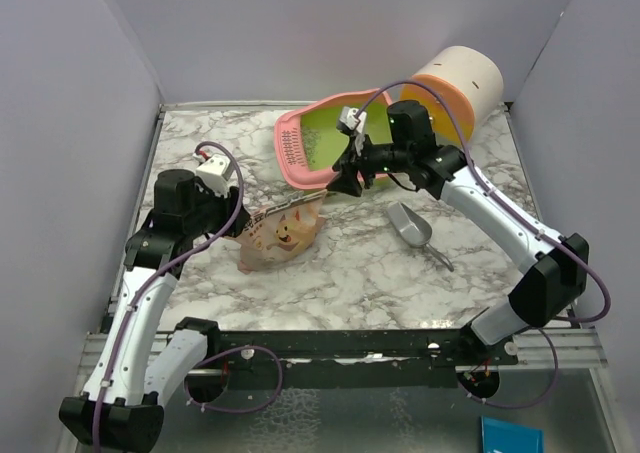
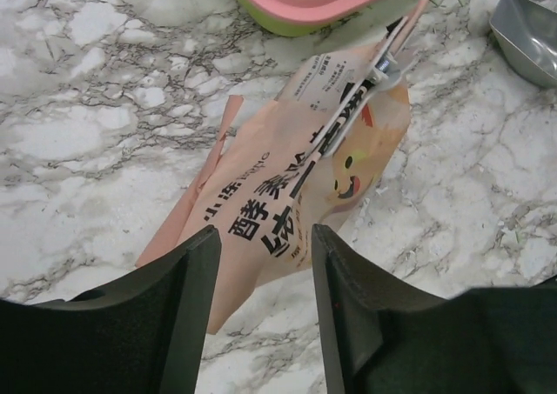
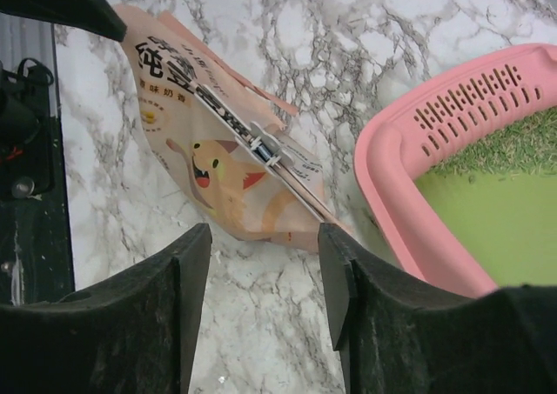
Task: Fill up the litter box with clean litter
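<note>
The tan pouch (image 1: 283, 235) with the cartoon animal stands upright on the marble, a clip across its upper part. My left gripper (image 2: 265, 237) hangs open near the left end of the pouch's top, nothing between its fingers. My right gripper (image 3: 265, 233) is also open and empty, above bare marble between the pouch (image 3: 226, 168) and the litter box's pink rim (image 3: 392, 185). The litter box (image 1: 300, 163) sits at the back, tilted, its green inside showing. Pale greenish clean litter (image 3: 505, 142) lies inside it beside the slotted grille (image 3: 470, 98).
A grey metal scoop (image 1: 410, 225) lies on the marble right of the pouch. The round white-orange cabinet (image 1: 458, 83) lies on its side at the back right, behind the right arm. White walls close the table on three sides.
</note>
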Tool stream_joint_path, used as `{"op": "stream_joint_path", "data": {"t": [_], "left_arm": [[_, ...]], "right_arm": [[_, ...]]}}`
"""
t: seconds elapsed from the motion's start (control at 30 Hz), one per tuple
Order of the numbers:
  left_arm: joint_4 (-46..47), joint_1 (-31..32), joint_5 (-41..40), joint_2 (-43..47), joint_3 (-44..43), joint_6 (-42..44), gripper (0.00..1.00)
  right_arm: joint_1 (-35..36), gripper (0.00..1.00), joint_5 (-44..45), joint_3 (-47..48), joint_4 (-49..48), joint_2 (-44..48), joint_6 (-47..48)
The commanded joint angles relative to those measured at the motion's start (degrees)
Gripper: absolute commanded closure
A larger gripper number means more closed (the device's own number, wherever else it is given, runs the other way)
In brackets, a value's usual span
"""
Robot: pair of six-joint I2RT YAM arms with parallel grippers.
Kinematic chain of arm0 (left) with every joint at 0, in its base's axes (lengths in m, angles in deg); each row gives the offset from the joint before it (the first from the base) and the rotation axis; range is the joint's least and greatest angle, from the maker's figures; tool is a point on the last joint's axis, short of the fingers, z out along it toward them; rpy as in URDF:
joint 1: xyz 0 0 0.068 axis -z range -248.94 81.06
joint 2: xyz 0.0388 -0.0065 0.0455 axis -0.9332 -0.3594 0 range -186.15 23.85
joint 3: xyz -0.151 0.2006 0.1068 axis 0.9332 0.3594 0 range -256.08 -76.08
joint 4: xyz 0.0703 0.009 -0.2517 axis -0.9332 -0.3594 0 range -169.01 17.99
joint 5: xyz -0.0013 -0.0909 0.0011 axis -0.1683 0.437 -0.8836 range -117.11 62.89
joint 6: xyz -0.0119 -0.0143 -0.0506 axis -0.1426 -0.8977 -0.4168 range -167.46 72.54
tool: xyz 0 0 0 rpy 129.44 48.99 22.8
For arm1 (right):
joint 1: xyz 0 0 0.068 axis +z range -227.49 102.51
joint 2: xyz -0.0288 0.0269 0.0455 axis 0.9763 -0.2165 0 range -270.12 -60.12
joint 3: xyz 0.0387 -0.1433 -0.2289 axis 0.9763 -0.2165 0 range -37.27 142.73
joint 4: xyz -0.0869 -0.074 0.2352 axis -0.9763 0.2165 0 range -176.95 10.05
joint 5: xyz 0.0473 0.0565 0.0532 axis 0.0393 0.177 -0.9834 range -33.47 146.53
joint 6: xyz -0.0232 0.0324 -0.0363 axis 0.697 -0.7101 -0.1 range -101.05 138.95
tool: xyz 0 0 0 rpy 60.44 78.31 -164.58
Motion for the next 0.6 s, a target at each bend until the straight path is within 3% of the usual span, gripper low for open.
{"op": "stream_joint_path", "data": {"t": [0.0,0.1,0.23,0.57], "left_arm": [[-3.8,0.4,3.0,1.9,-3.0,6.6,0.46],[-4.0,0.5,7.5,1.0,-3.1,8.7,0.37],[-3.8,2.0,9.4,-1.6,-2.4,11.3,0.33],[-5.5,6.1,-0.4,-7.8,-3.9,19.4,0.42]], "right_arm": [[0.3,0.45,-1.7,7.9,5.9,-3.7,7.6],[0.3,0.43,-5.3,13.3,8.4,-7.3,8.8],[0.3,0.41,-9.6,18.3,10.5,-12.3,9.1],[0.3,0.42,-11.5,18.6,10.3,-16.6,8.9]]}}
